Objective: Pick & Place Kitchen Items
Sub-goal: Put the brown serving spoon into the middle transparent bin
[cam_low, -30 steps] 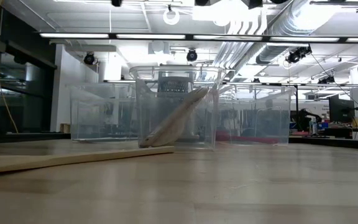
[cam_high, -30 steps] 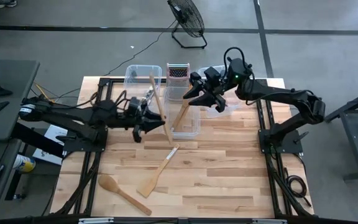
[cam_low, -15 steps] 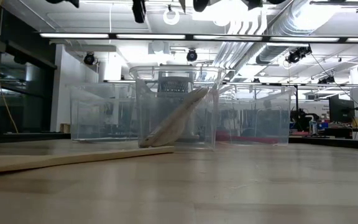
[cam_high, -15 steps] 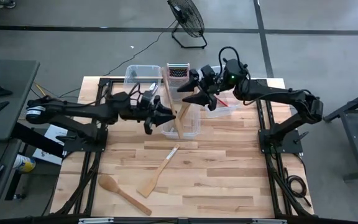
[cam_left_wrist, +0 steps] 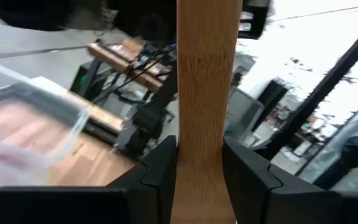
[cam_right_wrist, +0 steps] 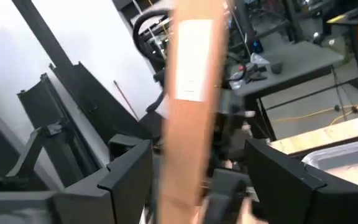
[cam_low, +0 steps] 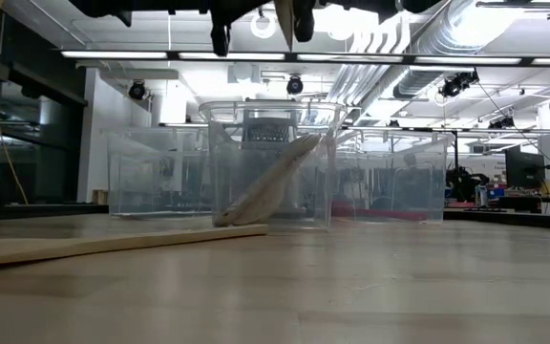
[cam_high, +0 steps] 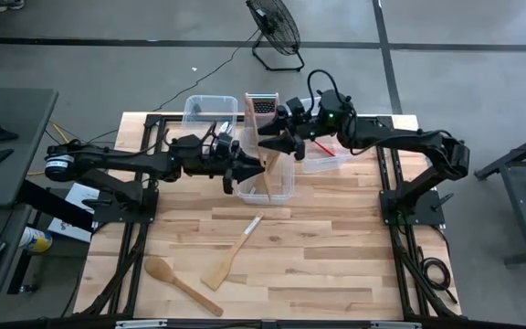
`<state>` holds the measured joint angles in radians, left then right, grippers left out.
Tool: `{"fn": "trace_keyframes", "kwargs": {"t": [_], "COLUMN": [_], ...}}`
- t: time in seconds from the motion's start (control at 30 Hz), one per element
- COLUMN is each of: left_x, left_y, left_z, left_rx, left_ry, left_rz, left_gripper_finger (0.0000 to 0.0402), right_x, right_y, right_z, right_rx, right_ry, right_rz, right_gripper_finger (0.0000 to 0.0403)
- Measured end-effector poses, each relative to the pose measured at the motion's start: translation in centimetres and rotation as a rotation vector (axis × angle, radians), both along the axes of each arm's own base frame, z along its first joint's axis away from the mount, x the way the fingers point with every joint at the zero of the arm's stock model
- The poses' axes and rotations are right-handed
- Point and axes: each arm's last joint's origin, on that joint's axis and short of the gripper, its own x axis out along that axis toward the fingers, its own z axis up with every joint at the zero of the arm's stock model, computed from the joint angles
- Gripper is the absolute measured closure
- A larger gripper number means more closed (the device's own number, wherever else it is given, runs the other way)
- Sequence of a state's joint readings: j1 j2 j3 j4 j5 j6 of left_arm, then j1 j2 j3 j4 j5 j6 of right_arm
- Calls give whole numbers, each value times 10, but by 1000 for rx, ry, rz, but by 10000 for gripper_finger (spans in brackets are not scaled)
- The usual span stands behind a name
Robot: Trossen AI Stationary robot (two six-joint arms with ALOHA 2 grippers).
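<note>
My left gripper (cam_high: 242, 169) (cam_left_wrist: 207, 168) is shut on a long flat pale wooden utensil (cam_high: 250, 114), held high over the middle clear bin (cam_high: 281, 187). My right gripper (cam_high: 265, 142) (cam_right_wrist: 207, 180) is open at the same utensil (cam_right_wrist: 191, 93), one finger on each side, with gaps showing. A second wooden utensil (cam_low: 270, 186) leans inside the middle bin, its lower end on the bin floor and its upper end on the rim. A wooden spatula (cam_high: 222, 265) and a wooden spoon (cam_high: 181, 283) lie flat on the table. My left gripper pinches the utensil's flat shaft between its two fingers, which press on its two narrow edges (cam_left_wrist: 185, 168). The fingers come about level from the table's left and lie across the shaft. The utensil is lifted clear and stands steeply, its lower tip (cam_low: 283, 19) high above the bin.
A box grater (cam_high: 261, 105) stands behind the middle bin. A clear bin (cam_high: 210, 114) sits at the far left. Another (cam_high: 327, 155) at the far right holds a red-headed spatula (cam_high: 322, 146). A floor fan (cam_high: 277, 32) stands beyond the table.
My left gripper has carried the wooden utensil toward the table's right, from beside the middle bin to over it, and the utensil has turned more upright. My right gripper has moved toward the table's left until its open fingers stand on either side of the utensil.
</note>
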<state>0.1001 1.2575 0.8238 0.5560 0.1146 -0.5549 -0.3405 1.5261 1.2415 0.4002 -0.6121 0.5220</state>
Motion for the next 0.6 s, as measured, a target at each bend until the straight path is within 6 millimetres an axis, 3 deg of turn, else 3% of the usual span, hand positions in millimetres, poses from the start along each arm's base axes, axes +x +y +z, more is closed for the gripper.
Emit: {"fn": "trace_keyframes", "kwargs": {"t": [0.37,0.6], "left_x": [2,2], "left_y": [1,1], "left_z": [-5,-7], "left_rx": [-6,-5], "left_ry": [46,65], "left_rz": [31,28], "left_gripper_finger": [290,289], "right_x": [17,16], "right_y": [17,13], "right_z": [-16,-17], "right_rx": [-12,-17], "right_ry": [36,41], "right_rz": [46,41], "right_gripper_finger": [157,224]}}
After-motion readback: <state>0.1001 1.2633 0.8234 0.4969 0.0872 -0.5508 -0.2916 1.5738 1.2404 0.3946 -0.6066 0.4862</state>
